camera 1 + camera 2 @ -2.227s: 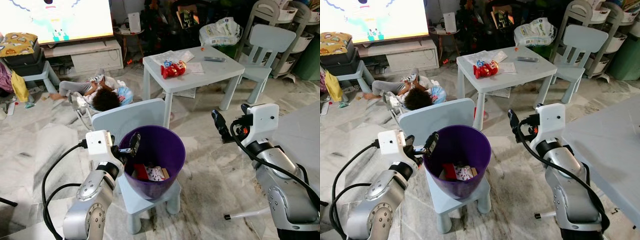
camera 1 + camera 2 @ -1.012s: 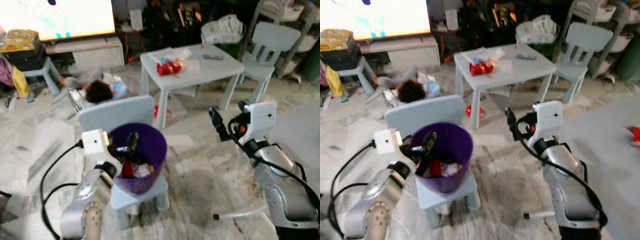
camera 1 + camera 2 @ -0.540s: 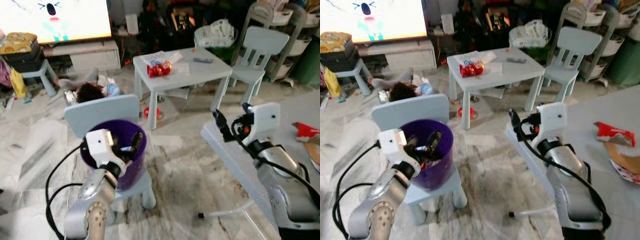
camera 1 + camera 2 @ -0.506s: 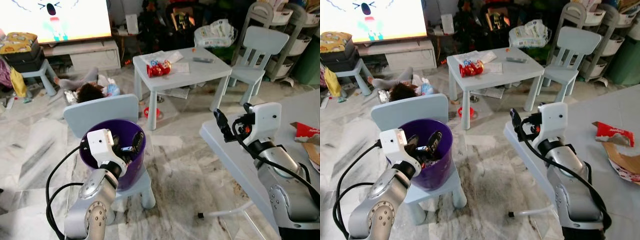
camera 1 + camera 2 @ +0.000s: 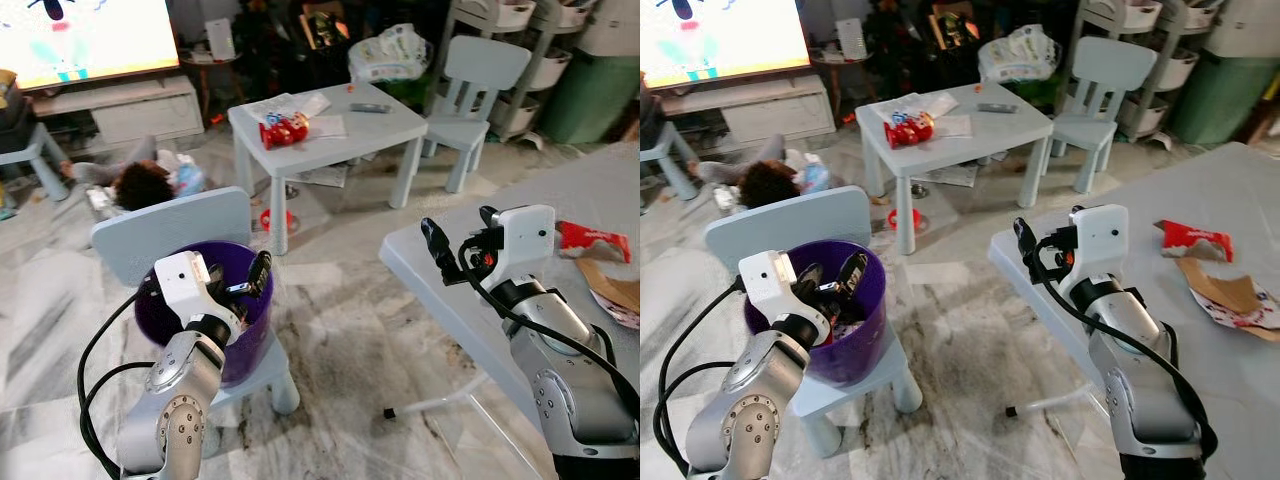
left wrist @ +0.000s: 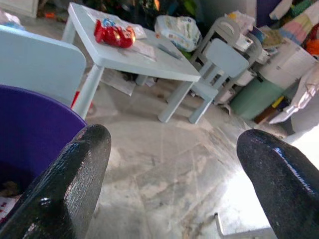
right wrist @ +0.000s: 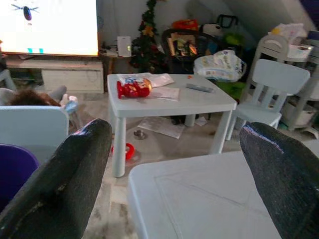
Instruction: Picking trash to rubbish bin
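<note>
Red wrapper (image 5: 1193,241) on grey tabletop (image 5: 1120,215): likely light, crinkly; best pinched mid-body. Both end effectors released, left (image 5: 255,277) above purple bin (image 5: 248,330), right (image 5: 437,248) empty.

a home playroom: tv (image 5: 80,35), small table (image 5: 325,125), child chairs (image 5: 478,75).

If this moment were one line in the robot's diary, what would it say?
left gripper: open, over purple bin rim | right gripper: open, empty, above grey table | red wrapper: lying on table, not picked up
</note>
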